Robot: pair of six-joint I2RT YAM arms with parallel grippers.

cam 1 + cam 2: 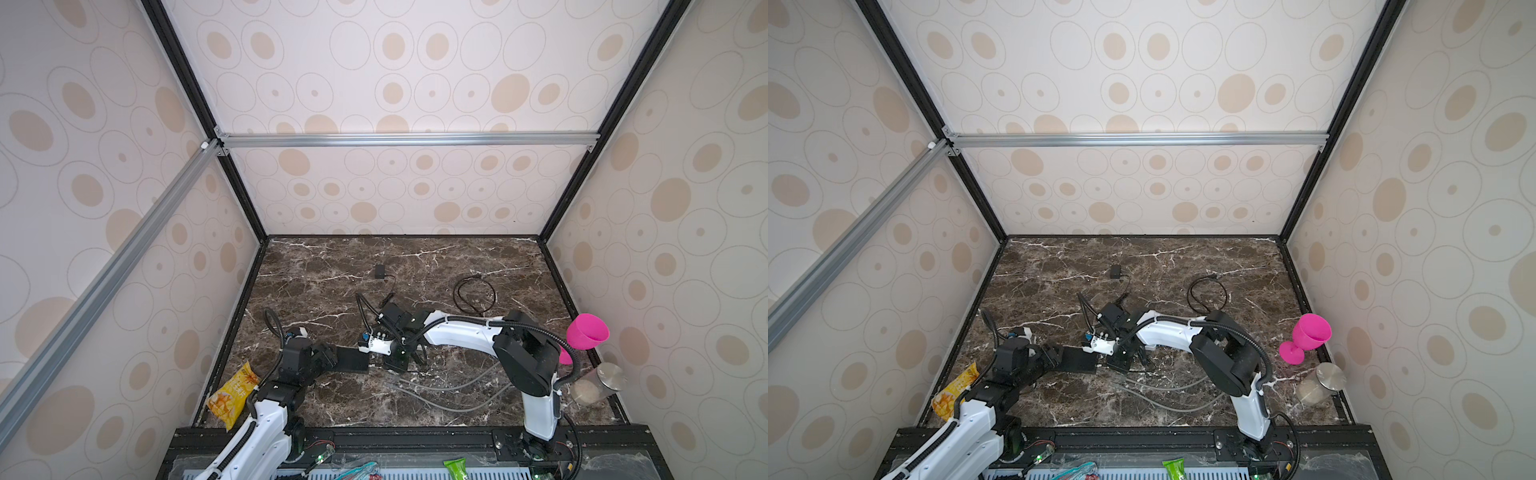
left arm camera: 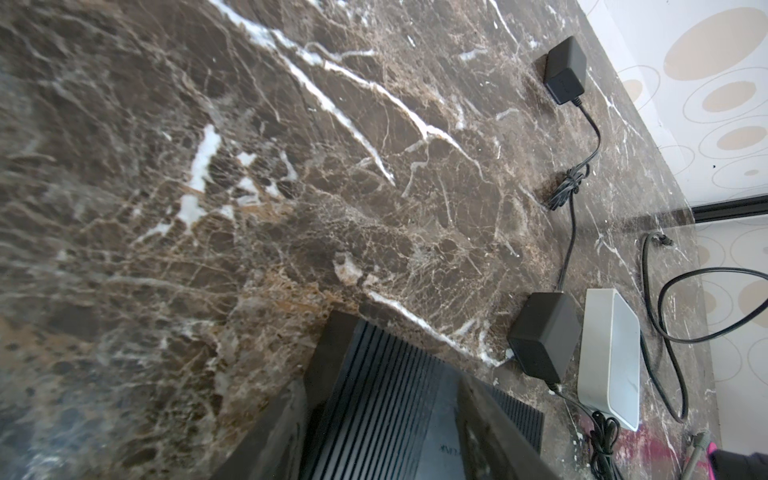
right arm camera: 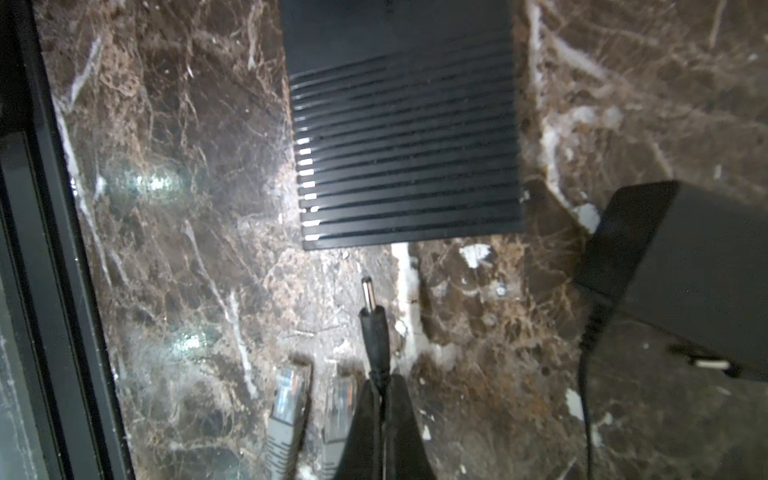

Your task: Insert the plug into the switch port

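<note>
Right tool clamped on barrel plug, tip just short of switch. Left tool straddles switch; grip unclear.

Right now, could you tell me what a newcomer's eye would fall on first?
The pink goblet at the right edge of the marble table stands out first. Mid-table, the right gripper pinches a barrel plug, its tip just short of the black switch. A yellow snack bag lies at the left edge.
</note>
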